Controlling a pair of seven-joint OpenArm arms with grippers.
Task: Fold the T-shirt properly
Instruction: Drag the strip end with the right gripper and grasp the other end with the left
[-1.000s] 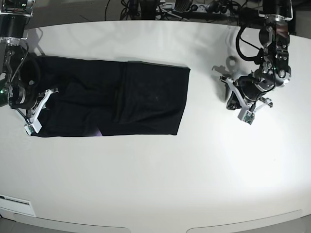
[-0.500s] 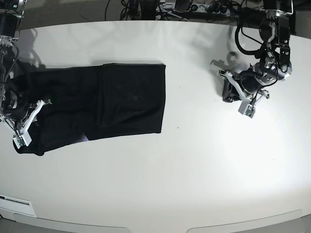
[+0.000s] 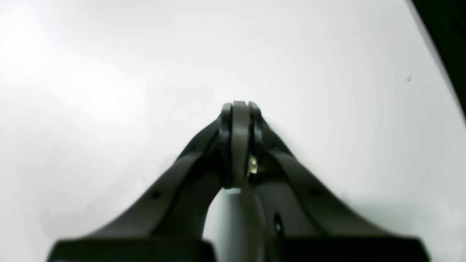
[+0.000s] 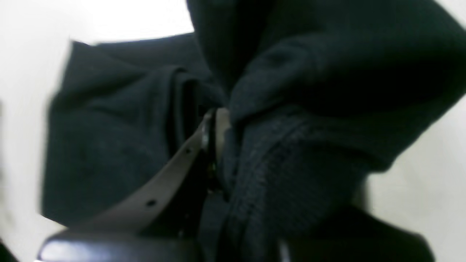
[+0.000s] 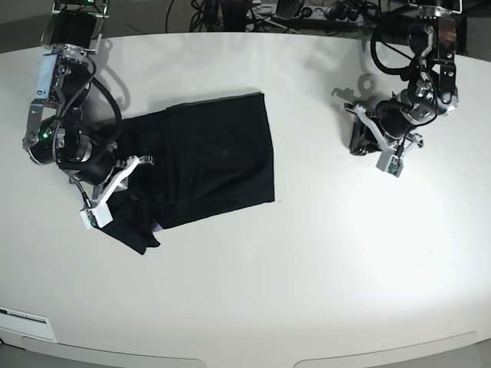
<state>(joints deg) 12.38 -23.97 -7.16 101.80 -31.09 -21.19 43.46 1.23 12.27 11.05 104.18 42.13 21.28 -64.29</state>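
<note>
Since half a second ago the black T-shirt (image 5: pixel 207 161) has slid rightward and turned, its right edge now slanting at centre-left of the base view. The right gripper (image 5: pixel 115 188) is clamped on bunched cloth at the shirt's left end. The left gripper (image 5: pixel 376 142), fingers together and empty, rests upper right, with bare white table (image 5: pixel 307 268) between.

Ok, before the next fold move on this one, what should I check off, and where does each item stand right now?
1. Right end effector clamped on the T-shirt: ok, cloth is bunched at its closed tips.
2. Left end effector empty and shut: ok.
3. Left end effector clear of the shirt: ok, it sits apart over bare table.
4. Shirt lying flat: not ok, the gripped end is bunched and skewed.
5. Both layers gripped: cannot tell.
</note>
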